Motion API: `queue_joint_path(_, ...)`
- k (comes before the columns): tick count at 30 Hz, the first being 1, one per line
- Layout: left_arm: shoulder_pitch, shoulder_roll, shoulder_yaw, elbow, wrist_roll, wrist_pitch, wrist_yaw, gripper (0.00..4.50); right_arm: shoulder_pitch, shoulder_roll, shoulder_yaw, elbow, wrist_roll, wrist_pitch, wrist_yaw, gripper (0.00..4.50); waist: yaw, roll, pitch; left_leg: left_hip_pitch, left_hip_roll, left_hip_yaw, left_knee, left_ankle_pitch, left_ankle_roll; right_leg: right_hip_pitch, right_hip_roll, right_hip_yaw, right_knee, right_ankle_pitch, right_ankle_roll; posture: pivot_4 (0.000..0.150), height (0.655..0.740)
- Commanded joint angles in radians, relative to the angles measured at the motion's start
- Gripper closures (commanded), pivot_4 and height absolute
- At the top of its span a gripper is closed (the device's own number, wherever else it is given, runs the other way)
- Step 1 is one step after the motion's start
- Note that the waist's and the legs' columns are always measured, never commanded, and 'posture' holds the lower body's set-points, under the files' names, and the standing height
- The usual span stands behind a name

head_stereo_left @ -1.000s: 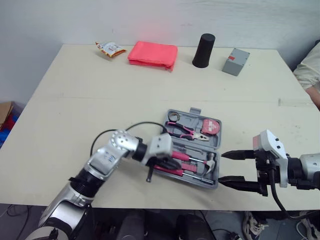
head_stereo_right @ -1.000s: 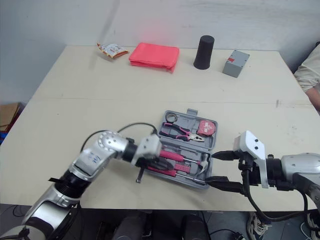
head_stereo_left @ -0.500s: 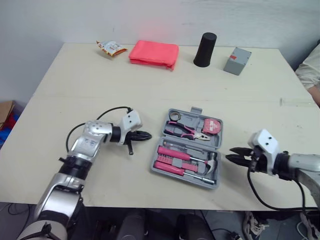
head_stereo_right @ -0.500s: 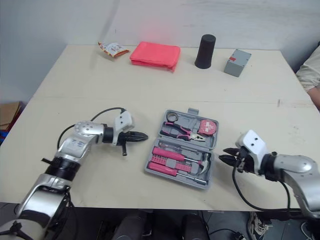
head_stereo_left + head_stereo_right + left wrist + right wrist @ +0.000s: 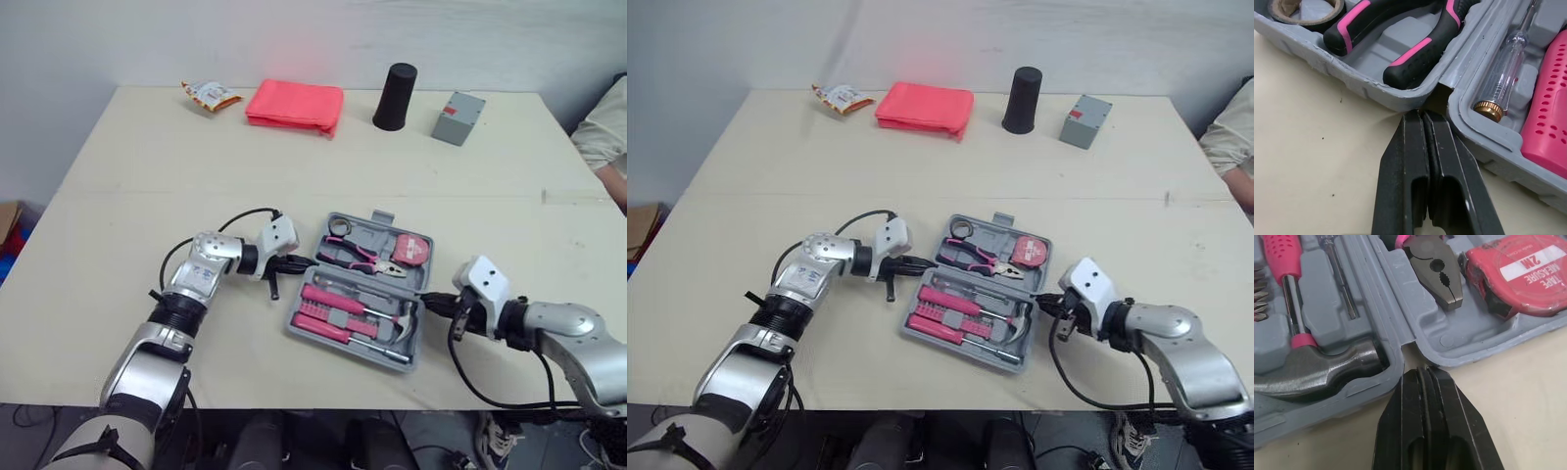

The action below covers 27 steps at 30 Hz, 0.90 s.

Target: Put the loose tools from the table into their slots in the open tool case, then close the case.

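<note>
The open grey tool case [image 5: 338, 338] lies flat near the table's front edge. It holds pink-handled pliers [image 5: 1415, 41], a black tape roll [image 5: 1303, 9], a test screwdriver [image 5: 1508, 63], a hammer [image 5: 1327, 369], a red tape measure [image 5: 1520, 267] and pink-handled tools [image 5: 338, 302]. My left gripper [image 5: 306, 262] is shut, with its tip [image 5: 1422, 117] at the hinge notch on the case's left side. My right gripper [image 5: 428, 296] is shut too, and its tip [image 5: 1421, 373] rests at the hinge notch on the right side. Neither holds anything.
At the table's far edge lie a snack packet [image 5: 206, 94], a folded pink cloth [image 5: 296, 103], a black cup [image 5: 395, 96] and a small grey box [image 5: 458, 117]. A person's sleeve [image 5: 602, 127] shows at the right edge.
My right gripper has shut and moved in to the case's right side. My left gripper came off the case, swung out left, then returned to the left hinge notch.
</note>
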Motion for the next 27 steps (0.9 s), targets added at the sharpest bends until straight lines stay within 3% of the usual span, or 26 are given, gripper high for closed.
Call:
queue_joint_path(1,0.054,-0.007,-0.029,-0.092,-0.005,0.039,-0.035,4.5,-0.022,0.023,0.023,-0.054,0.0,-0.003,-0.006,4.42,-0.001,0.0,0.0,0.0,0.0,0.0,0.0,0.0,0.0,0.0,0.0,0.0,0.0,0.0,0.0,0.15,0.7355)
queue_joint_path(11,0.183,0.029,-0.034,-0.339,-0.018,0.175,-0.014,4.5,-0.039,0.035,0.024,-0.036,0.003,-0.007,0.033,4.42,0.002,0.0,0.0,0.0,0.0,0.0,0.0,0.0,0.0,0.0,0.0,0.005,0.0,0.0,0.0,0.15,0.7355)
queue_joint_path(27,0.28,0.069,0.033,-0.519,-0.034,0.344,0.091,4.5,-0.084,-0.028,-0.034,0.133,-0.025,-0.074,0.128,4.42,0.003,0.0,0.0,0.0,0.0,0.0,0.0,0.0,0.0,0.0,-0.001,0.008,0.0,0.0,0.0,0.15,0.7355)
